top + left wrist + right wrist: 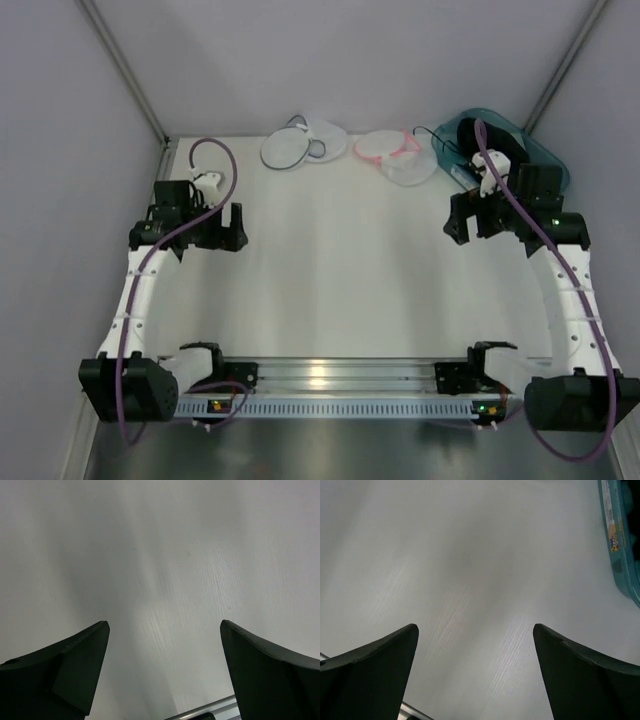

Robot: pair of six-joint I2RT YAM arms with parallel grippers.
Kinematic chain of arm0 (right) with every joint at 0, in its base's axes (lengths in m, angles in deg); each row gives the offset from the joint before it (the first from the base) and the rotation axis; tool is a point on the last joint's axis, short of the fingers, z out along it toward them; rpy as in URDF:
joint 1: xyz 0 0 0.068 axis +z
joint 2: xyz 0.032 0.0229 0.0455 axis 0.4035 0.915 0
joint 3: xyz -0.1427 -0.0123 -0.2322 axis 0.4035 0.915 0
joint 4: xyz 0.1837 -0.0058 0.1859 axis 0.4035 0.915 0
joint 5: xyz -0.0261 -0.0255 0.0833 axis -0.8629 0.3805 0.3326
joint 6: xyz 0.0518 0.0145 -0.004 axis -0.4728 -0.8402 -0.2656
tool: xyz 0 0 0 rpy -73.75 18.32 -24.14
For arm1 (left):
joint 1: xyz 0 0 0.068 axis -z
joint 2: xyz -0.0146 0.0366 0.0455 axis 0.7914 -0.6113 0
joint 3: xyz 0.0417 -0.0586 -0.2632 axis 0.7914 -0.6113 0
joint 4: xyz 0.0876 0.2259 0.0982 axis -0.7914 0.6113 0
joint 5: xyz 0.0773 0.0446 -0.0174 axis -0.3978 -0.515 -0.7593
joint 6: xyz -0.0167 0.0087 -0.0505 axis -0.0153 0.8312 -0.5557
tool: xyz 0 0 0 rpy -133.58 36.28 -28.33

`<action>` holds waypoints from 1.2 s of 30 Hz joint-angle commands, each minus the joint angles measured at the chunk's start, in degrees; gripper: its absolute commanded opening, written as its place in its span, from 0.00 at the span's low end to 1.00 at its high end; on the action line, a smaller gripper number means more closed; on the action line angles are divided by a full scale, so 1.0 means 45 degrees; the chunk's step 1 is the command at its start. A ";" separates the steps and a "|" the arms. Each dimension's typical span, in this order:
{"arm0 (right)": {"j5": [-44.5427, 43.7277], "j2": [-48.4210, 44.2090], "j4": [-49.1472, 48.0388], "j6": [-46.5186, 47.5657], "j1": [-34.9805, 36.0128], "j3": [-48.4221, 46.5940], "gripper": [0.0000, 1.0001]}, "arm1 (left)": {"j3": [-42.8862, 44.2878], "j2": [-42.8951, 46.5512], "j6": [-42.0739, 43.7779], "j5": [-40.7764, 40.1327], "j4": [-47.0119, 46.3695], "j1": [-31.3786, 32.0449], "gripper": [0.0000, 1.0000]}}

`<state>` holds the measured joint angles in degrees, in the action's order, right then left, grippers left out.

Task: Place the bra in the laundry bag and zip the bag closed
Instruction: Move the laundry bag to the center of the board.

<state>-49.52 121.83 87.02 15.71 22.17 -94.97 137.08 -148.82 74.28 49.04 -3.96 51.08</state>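
The laundry bag (300, 147), a round white mesh bag with a thin grey rim, lies open in two discs at the back of the table. Dark fabric that looks like the bra (500, 140) sits in the teal bin (545, 152) at the back right, partly hidden by the right arm's cable. My left gripper (238, 228) hovers over the left side of the table, open and empty. My right gripper (455, 218) hangs just in front of the bin, open and empty. Both wrist views show only bare table between the left gripper (165, 625) fingers and the right gripper (475, 626) fingers.
A similar round bag with a pink rim (395, 155) lies between the laundry bag and the bin. The bin's teal wall (622, 540) shows at the right edge of the right wrist view. Grey walls enclose the table on three sides.
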 commanded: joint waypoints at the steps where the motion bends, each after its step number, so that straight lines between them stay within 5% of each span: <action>1: 0.0305 0.0768 -0.1089 -0.0152 0.0264 -0.0145 0.99 | 0.0405 -0.0160 -0.0254 -0.0024 -0.0056 0.0001 0.99; 8: -0.0710 0.3677 -0.3120 -0.0895 0.2196 -0.1197 0.99 | 0.1518 -0.1018 -0.0684 0.0266 -0.0037 -0.0018 0.99; 12: -0.1257 0.6235 -0.3649 -0.0896 0.3113 -0.3689 0.99 | 0.2026 -0.1331 -0.1191 0.0657 -0.0017 0.0001 0.99; 21: -0.2077 1.2057 -0.3531 -0.1247 0.3448 -0.9649 0.88 | 0.2418 -0.1722 -0.1954 0.0621 0.0042 -0.0018 0.99; 29: -0.3853 1.4695 -0.4450 -0.0780 0.3448 -1.1160 0.81 | 0.1969 -0.1762 -0.1934 0.0346 0.0022 0.0001 0.99; 32: -0.4031 1.5302 -0.4334 -0.0486 0.3428 -1.1278 0.69 | 0.1949 -0.1800 -0.1876 0.0131 0.0041 0.0001 0.99; 36: -0.3272 1.5401 -0.4001 -0.0990 0.3448 -1.0715 0.30 | 0.1968 -0.1800 -0.1798 -0.0065 0.0022 0.0001 0.99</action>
<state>-65.46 191.91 69.56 12.65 36.92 -142.99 145.80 -156.65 66.56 49.78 -3.18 51.08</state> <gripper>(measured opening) 0.390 0.987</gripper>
